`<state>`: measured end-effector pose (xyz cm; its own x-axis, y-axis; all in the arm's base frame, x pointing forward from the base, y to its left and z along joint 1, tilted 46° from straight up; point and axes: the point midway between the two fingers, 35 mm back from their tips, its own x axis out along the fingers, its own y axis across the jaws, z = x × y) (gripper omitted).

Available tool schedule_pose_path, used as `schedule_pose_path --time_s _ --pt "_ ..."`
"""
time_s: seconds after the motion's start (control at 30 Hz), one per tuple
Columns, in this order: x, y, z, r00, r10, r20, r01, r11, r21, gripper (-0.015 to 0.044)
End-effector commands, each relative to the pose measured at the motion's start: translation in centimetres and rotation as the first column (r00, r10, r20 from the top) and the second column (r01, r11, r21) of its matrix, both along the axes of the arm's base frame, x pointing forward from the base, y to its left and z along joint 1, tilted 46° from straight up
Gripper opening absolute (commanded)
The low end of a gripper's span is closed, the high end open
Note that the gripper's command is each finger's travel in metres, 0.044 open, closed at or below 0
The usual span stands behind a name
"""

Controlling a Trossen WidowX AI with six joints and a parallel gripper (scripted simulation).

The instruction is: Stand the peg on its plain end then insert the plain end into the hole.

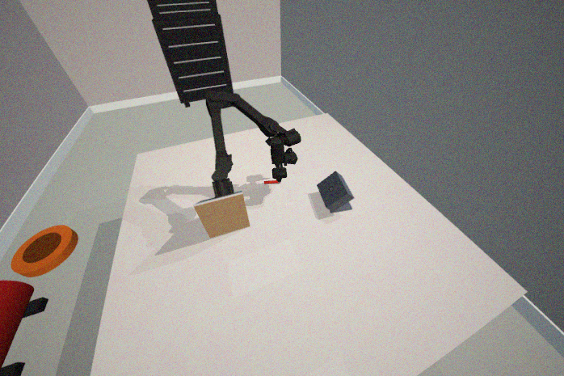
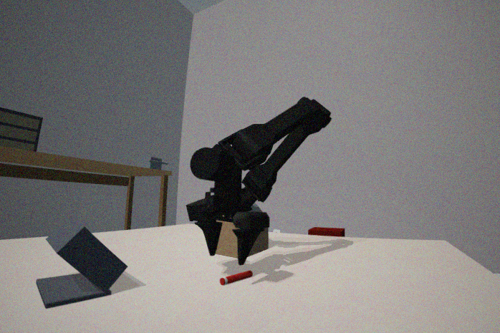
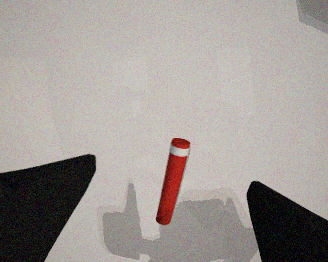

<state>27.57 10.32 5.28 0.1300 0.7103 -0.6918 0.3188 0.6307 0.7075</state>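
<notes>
In the top view, the peg's white-banded end (image 1: 277, 181) is hidden by the gripper (image 1: 279, 179). The sloped panel's hole is too blurred there to show its depth, and its face (image 1: 330, 188) turns away in the exterior view. The wrist view's corner cuts off a grey shape (image 3: 321, 16).
</notes>
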Motion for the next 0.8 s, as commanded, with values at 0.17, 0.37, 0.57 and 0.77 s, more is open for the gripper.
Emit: schedule_pose_path --time_s 0.17,0.37,0.57,0.77 --pt "-0.1 1.1 -1.5 1.0 -0.003 -0.02 0.003 1.0 -0.002 0.044" --pt "-0.1 1.8 -2.1 1.0 -0.003 -0.02 0.003 1.0 0.0 0.044" --pt "-0.1 2.6 -2.7 1.0 -0.003 -0.019 0.003 1.0 0.002 0.044" --pt "-0.1 3.2 -3.2 1.0 -0.004 -0.019 0.004 1.0 0.005 0.044"
